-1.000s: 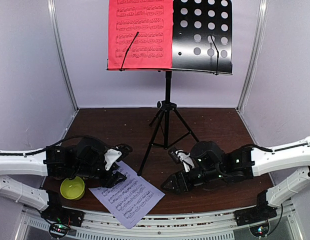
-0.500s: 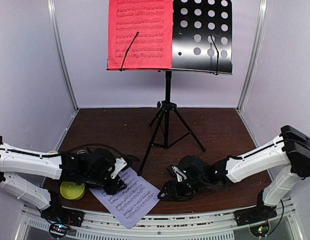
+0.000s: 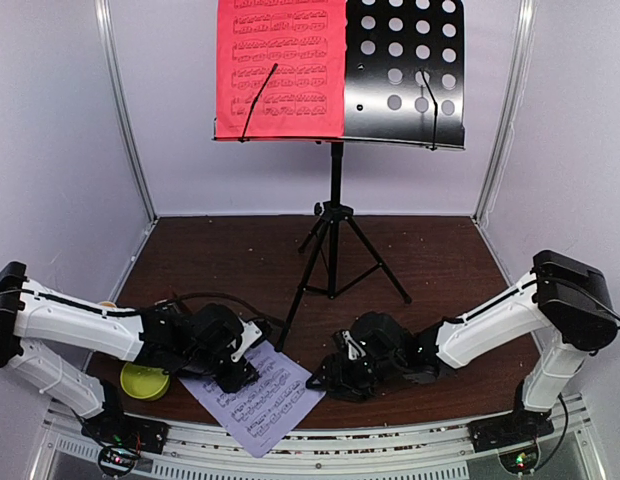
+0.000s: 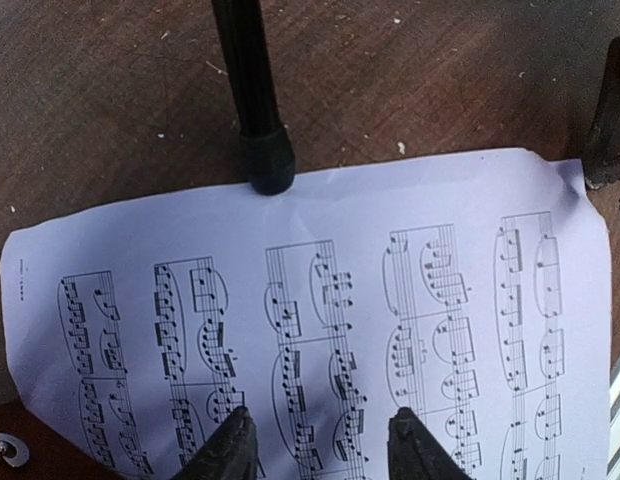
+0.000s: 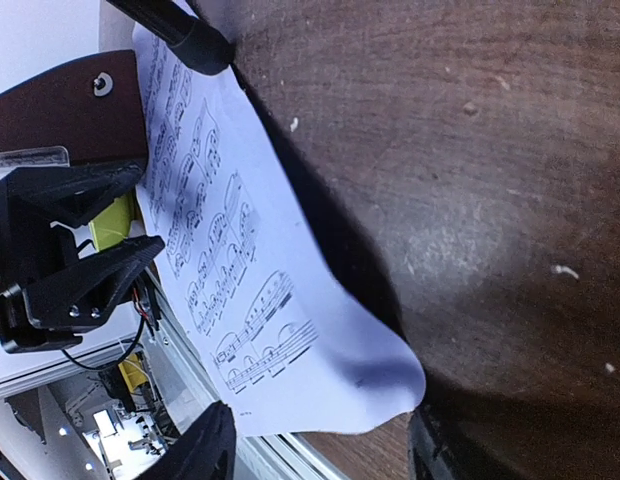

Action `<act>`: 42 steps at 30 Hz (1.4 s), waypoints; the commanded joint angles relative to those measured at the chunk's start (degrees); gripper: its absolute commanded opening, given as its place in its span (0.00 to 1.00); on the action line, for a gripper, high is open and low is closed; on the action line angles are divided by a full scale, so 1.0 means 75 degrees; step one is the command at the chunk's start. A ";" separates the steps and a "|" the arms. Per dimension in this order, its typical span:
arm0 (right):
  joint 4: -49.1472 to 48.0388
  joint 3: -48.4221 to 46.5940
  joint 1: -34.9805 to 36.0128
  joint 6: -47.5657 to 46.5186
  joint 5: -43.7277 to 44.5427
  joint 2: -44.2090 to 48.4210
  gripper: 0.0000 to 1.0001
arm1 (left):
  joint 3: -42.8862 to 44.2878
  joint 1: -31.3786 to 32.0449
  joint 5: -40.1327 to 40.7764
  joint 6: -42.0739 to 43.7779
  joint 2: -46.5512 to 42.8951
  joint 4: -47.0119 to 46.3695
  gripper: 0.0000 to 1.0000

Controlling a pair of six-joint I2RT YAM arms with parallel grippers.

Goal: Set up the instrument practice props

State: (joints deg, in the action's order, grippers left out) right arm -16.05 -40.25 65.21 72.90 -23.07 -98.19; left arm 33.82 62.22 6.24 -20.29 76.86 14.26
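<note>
The black tripod music stand (image 3: pixel 334 230) stands at the back, its perforated desk (image 3: pixel 405 70) holding the red sheet (image 3: pixel 280 65) on the left half. The white sheet (image 3: pixel 255 392) lies flat at the table's front edge, one tripod foot (image 4: pixel 268 168) at its far edge. My left gripper (image 4: pixel 320 442) is open, its tips down on or just over the white sheet (image 4: pixel 320 270). My right gripper (image 5: pixel 315 452) is open at the sheet's right corner (image 5: pixel 385 385), which curls up off the table between its jaws. The metronome is partly in view at the left edge of both wrist views.
A lime-green bowl (image 3: pixel 145 379) sits just left of the white sheet under my left arm. The tripod's legs spread over the table's middle. White walls close in the back and both sides. The metal front rail (image 3: pixel 320 450) runs under the sheet's overhanging edge.
Both arms stretched inward and low. My left gripper moved right onto the white sheet. My right gripper moved left to the sheet's right corner.
</note>
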 commanded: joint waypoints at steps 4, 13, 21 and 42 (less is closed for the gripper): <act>-0.1019 -0.0223 -0.0008 0.0597 0.0036 -0.0740 0.54 | -0.0189 0.0029 -0.0162 -0.0157 0.0357 -0.0828 0.46; -0.1718 -0.0434 0.0010 0.0675 0.0248 -0.0932 0.52 | -0.0296 0.0001 -0.0319 -0.0149 0.0407 -0.1201 0.46; -0.1088 -0.0861 -0.0566 -0.0599 -0.0245 -0.0913 0.57 | -0.0518 -0.0061 -0.0413 -0.0078 0.0229 -0.1374 0.46; 0.0069 -0.2073 -0.0511 -0.0883 -0.1914 -0.1975 0.19 | -0.0461 -0.0316 -0.0214 0.0033 -0.0353 -0.1111 0.45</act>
State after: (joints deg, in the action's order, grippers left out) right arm -12.75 -57.87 60.77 63.79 -35.62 -112.64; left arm 30.33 60.71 2.98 -20.93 77.32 6.07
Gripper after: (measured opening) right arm 0.256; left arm 0.453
